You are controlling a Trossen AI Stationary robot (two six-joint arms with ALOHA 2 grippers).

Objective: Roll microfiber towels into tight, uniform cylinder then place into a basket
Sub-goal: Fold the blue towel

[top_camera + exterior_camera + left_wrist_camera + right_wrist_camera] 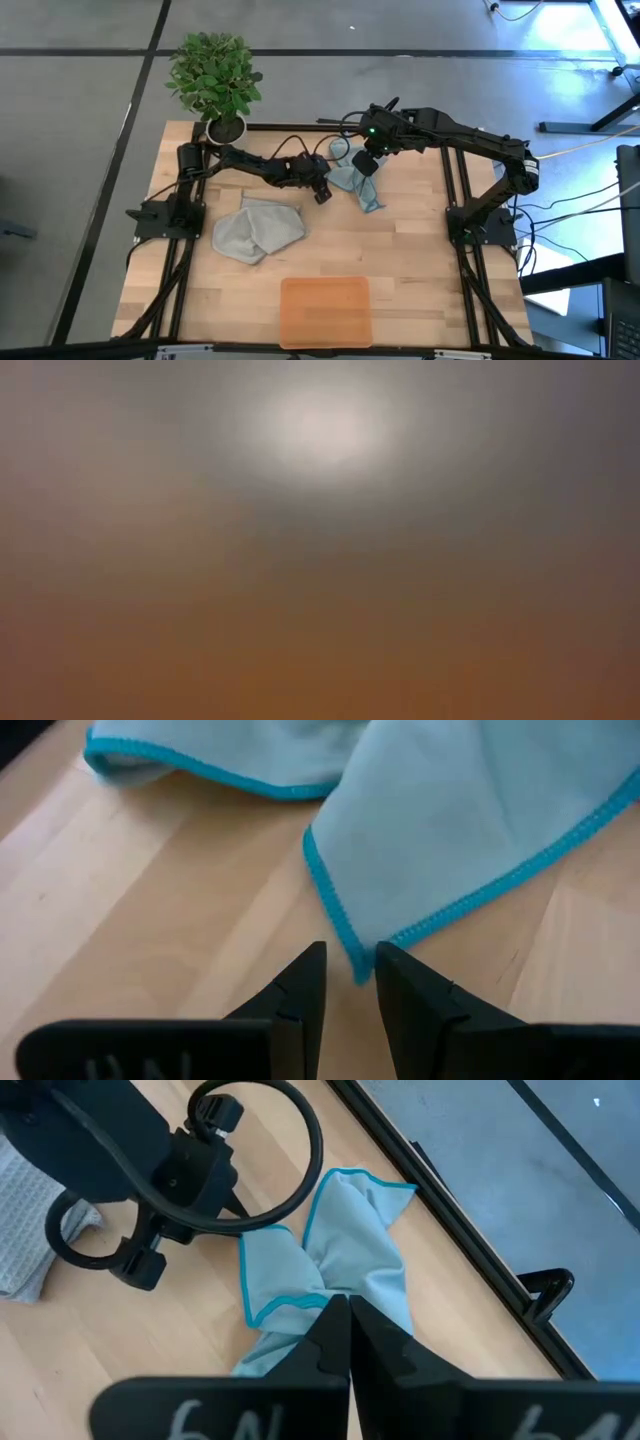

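Left gripper [350, 982] is seen slightly parted around a stitched corner of the pale blue-teal towel [352, 180], crumpled near the table's far edge. Right gripper [345, 1320] is pressed shut, empty, high above that soft cloth. Bare wood is left around the rumpled grey towel [256, 230] and shallow orange basket [325, 311].

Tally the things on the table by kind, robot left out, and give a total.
Towels: 2, blue towel and grey towel
Baskets: 1, orange basket
Potted plants: 1, potted plant
Total: 4
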